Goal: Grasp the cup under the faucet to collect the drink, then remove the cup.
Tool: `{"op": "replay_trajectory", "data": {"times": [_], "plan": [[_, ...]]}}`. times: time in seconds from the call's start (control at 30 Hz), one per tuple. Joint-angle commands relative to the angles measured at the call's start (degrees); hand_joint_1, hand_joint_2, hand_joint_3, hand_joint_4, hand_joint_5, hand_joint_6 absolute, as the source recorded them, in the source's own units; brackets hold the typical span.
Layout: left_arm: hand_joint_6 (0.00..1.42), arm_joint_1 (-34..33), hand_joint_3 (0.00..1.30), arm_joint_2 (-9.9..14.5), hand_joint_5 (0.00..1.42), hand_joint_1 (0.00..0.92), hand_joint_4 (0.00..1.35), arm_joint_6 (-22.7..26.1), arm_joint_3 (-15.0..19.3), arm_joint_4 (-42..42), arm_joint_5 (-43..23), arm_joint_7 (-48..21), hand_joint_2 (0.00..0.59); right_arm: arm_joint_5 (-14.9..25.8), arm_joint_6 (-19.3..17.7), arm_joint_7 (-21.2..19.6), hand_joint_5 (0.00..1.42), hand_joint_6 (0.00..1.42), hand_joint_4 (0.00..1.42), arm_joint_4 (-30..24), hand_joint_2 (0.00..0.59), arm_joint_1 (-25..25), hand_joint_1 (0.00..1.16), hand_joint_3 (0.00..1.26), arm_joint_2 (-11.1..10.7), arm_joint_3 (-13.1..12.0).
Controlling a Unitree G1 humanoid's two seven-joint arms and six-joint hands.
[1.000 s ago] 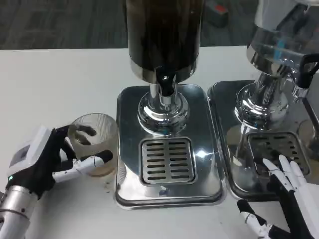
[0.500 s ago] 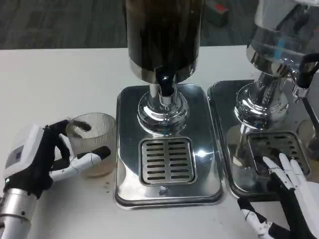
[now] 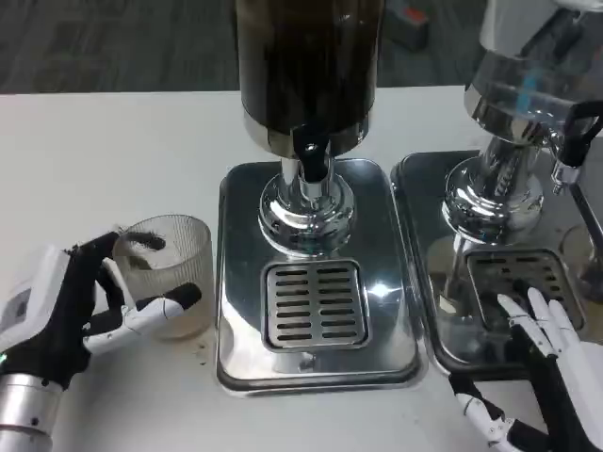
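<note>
Pickup step: left hand (image 3: 71,311) wraps cup (image 3: 170,273) at lower left (beside drip tray (image 3: 316,367)); right hand (image 3: 546,377) spread, idle; next: carry cup onto drip tray

Bright, even overhead light, hard glare on the steel drip tray (image 3: 243,282), soft shadows, slight blur throughout
</note>
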Motion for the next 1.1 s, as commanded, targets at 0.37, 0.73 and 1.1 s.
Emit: {"op": "replay_trajectory", "data": {"times": [0.37,0.73,1.1], "plan": [[1.40,3.1,0.65,-0.7,1.06,0.363,0.88,-3.7,2.8,-11.5,-0.6,-0.2,0.078,1.0,-0.4,-0.3,0.00,0.23,0.00,-0.8,0.366,0.9,0.43,0.14,0.1,-0.4],[1.40,-0.6,0.65,-3.2,1.06,0.364,0.88,-1.9,0.6,-9.4,2.0,-2.1,0.078,1.0,-0.4,-0.7,0.00,0.23,0.01,-2.1,0.367,2.0,0.42,0.14,1.2,0.1],[1.40,-4.9,0.65,-5.7,1.06,0.364,0.88,-0.4,-2.5,-3.4,4.9,-1.4,0.078,0.9,0.0,-0.2,0.00,0.23,0.02,-5.1,0.374,3.6,0.41,0.15,3.0,0.5]]}}
